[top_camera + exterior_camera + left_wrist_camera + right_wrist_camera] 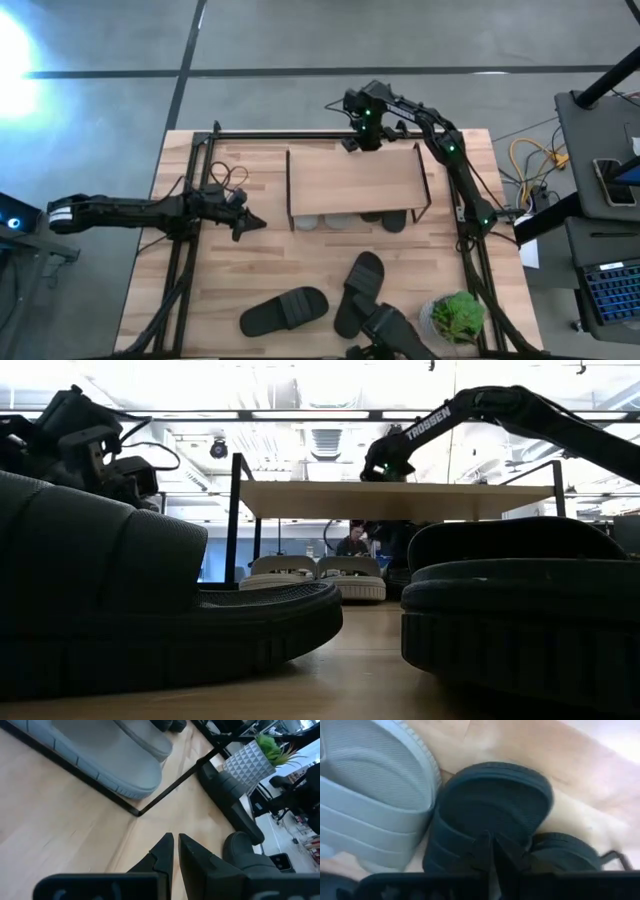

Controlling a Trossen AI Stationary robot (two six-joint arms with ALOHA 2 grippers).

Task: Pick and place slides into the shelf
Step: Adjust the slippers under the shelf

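The shelf [355, 180] stands at the table's far middle. Under its top board lie two light grey slides [325, 221] and two black slides [394, 220], soles on the table. Two more black slides [285, 312] [360, 288] lie on the table nearer the front. My right gripper [492, 842] is shut and points down behind the shelf's far edge [360, 140], above a black slide's end [490, 805]; nothing is between its fingers. My left gripper [255, 222] is shut and bare, low over the table left of the shelf, its tips [174, 842] near the shelf's bottom bar [165, 795].
A green plant in a white pot [458, 318] stands at the near right corner. Black frame rails [185, 250] run along the table's left and right sides. A dark mount [395, 335] sits at the front edge. Bare wood lies between the left gripper and the near slides.
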